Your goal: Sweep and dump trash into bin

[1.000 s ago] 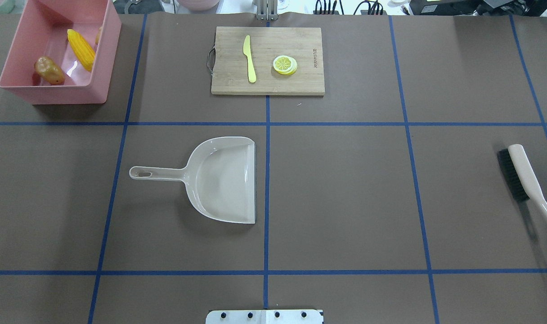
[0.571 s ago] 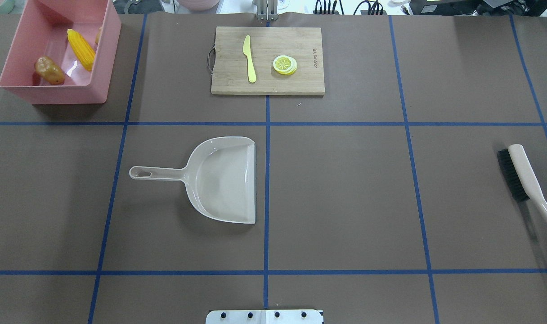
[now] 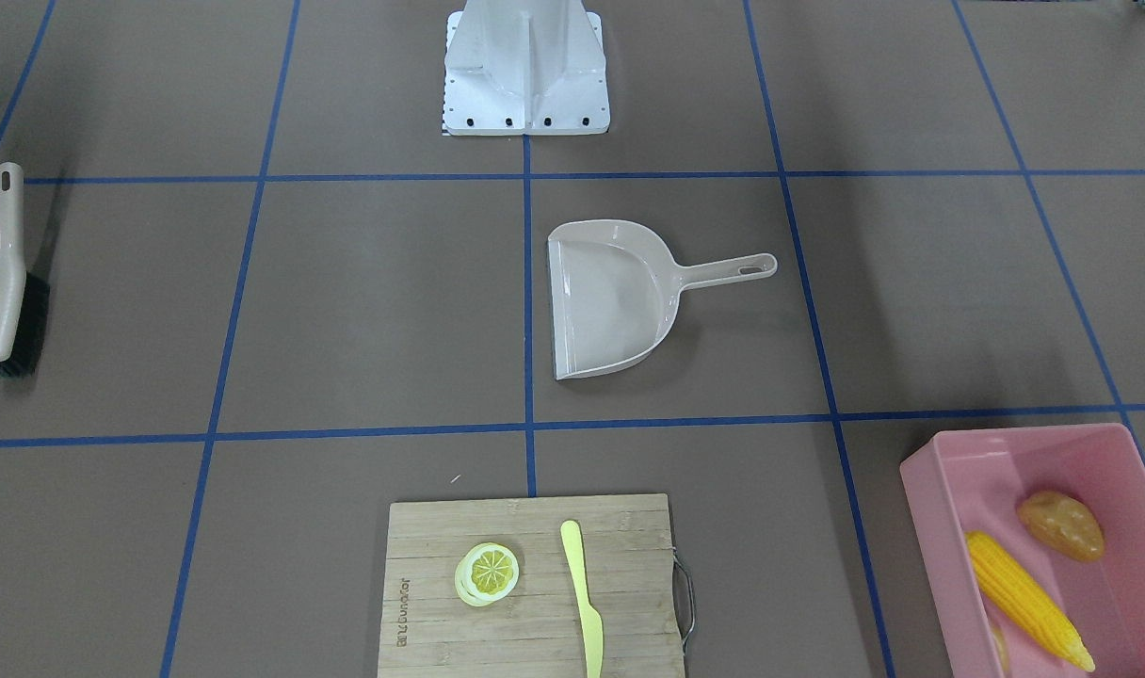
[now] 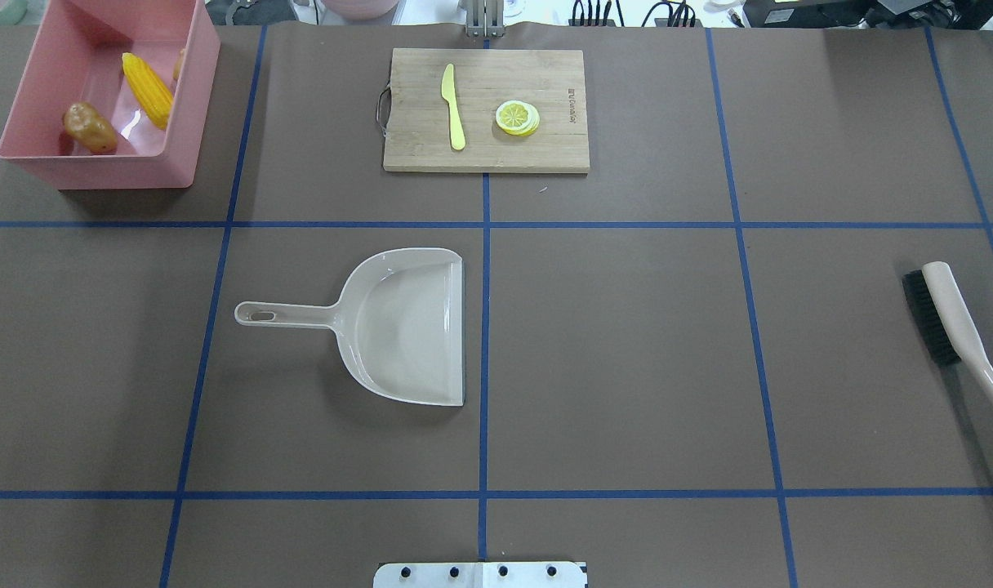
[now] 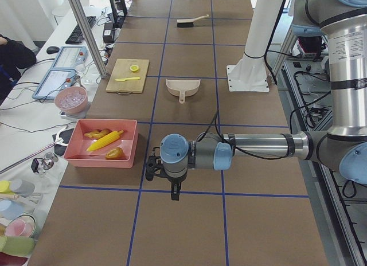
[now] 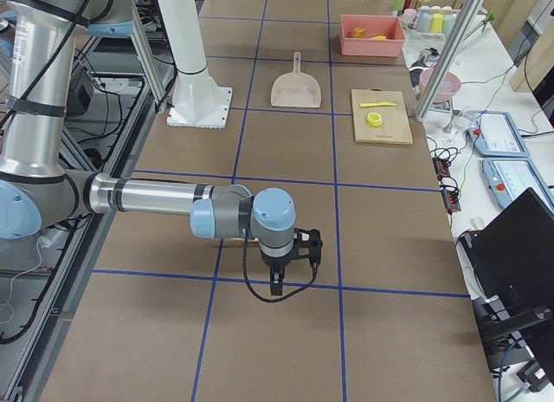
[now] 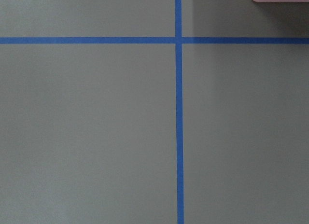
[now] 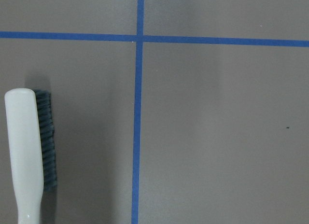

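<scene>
The pink bin [image 4: 178, 155] stands at the table's far left corner. In it lie the yellow corn cob [image 4: 147, 90], the orange-brown potato lump [image 4: 90, 128] and the tan ginger root [image 4: 178, 64], which the bin wall half hides. All three show in the exterior left view: corn [image 5: 105, 141], potato [image 5: 114, 153], ginger [image 5: 98, 133]. My left gripper [image 5: 174, 191] shows only in that view, pointing down over bare table beside the bin; I cannot tell if it is open. My right gripper [image 6: 277, 285] shows only in the exterior right view; I cannot tell its state.
A beige dustpan [image 4: 407, 327] lies empty near the table's middle, handle to the left. A beige brush [image 4: 954, 318] with black bristles lies at the right edge. A wooden cutting board [image 4: 545, 147] at the back holds a yellow knife [image 4: 453, 106] and a lemon slice [image 4: 517, 117].
</scene>
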Tool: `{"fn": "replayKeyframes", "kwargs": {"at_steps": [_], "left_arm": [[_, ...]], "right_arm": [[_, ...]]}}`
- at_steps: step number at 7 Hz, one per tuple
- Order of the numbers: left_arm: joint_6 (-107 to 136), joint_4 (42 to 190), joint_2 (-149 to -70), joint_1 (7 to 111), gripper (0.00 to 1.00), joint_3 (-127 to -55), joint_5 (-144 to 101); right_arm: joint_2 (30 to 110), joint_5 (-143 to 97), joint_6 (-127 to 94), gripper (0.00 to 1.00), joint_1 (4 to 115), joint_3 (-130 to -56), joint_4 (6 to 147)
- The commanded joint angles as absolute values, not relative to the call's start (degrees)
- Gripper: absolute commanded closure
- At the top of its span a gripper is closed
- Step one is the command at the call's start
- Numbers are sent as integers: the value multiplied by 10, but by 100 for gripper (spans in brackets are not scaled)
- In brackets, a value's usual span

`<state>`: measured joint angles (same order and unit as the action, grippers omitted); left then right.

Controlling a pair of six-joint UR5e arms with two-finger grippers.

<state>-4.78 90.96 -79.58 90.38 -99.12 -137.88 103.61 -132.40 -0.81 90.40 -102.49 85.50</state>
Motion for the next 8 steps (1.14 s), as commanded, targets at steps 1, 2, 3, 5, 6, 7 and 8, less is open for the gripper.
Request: {"fn": "replayKeyframes", "kwargs": {"at_steps": [1, 2, 3, 5, 6, 7, 8], "left_arm": [[-112, 865, -795, 910, 2, -984, -1347], [-113, 872, -795, 910, 2, -970, -1339], [-113, 871, -792, 910, 2, -968, -1338], [-113, 870, -795, 910, 2, -969, -1337], [-113, 870, -795, 910, 2, -970, -1338], [-113, 870, -794, 911, 2, -971, -1338], [-113, 871, -795, 911, 2, -973, -1338]], "right_arm": [[1038, -1325, -6, 0, 901, -1029, 854], [1038, -1324, -5, 0, 901, -1028, 854], [1038, -1323, -1, 0, 901, -1028, 853], [1039, -1323, -1, 0, 901, -1028, 853], [1039, -1324, -1, 0, 901, -1030, 851], [1039, -1324, -1, 0, 901, -1029, 851], [1040, -1323, -1, 0, 901, -1029, 852]]}}
